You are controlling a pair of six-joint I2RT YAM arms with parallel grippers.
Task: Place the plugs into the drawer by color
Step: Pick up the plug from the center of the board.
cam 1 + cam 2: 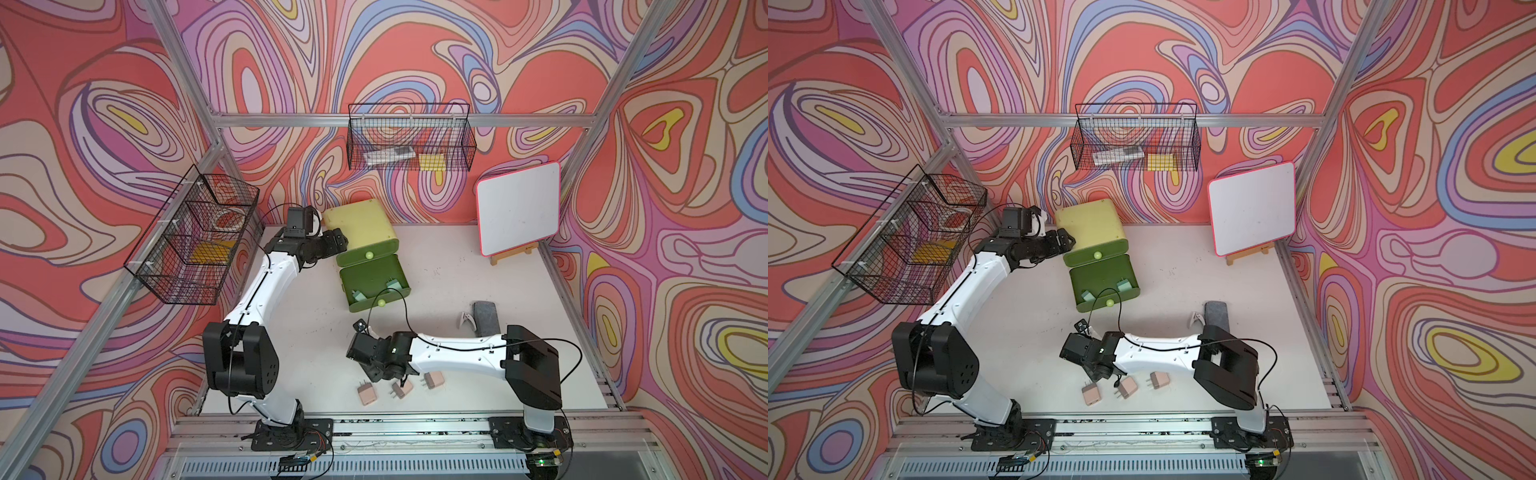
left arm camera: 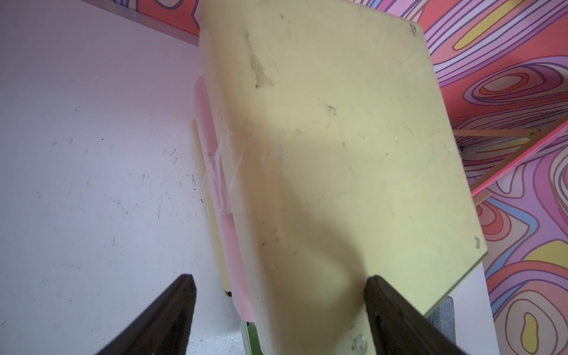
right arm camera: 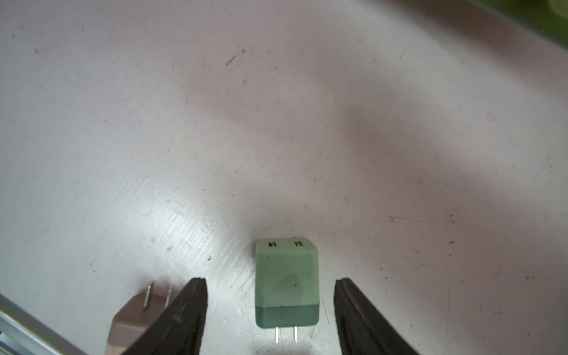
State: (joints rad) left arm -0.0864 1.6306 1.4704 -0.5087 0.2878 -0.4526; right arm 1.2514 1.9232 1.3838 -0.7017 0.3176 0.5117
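The pale yellow-green drawer cabinet (image 1: 361, 222) stands at the back of the table. Its middle drawer (image 1: 372, 276) is pulled out with two mint green plugs (image 1: 358, 296) (image 1: 392, 284) inside. Three pink plugs (image 1: 368, 394) (image 1: 402, 388) (image 1: 434, 379) lie near the front edge. My right gripper (image 3: 270, 281) hangs open over the table, and a third mint green plug (image 3: 287, 282) lies between its fingers, untouched. A pink plug (image 3: 135, 319) sits just beside one finger. My left gripper (image 2: 279, 277) is open astride the cabinet's upper left edge (image 1: 337, 242).
A grey felt eraser (image 1: 486, 316) and a small white clip (image 1: 465, 320) lie right of the open drawer. A whiteboard on an easel (image 1: 519, 208) stands at the back right. Black wire baskets hang on the back wall (image 1: 409, 141) and the left wall (image 1: 195, 237).
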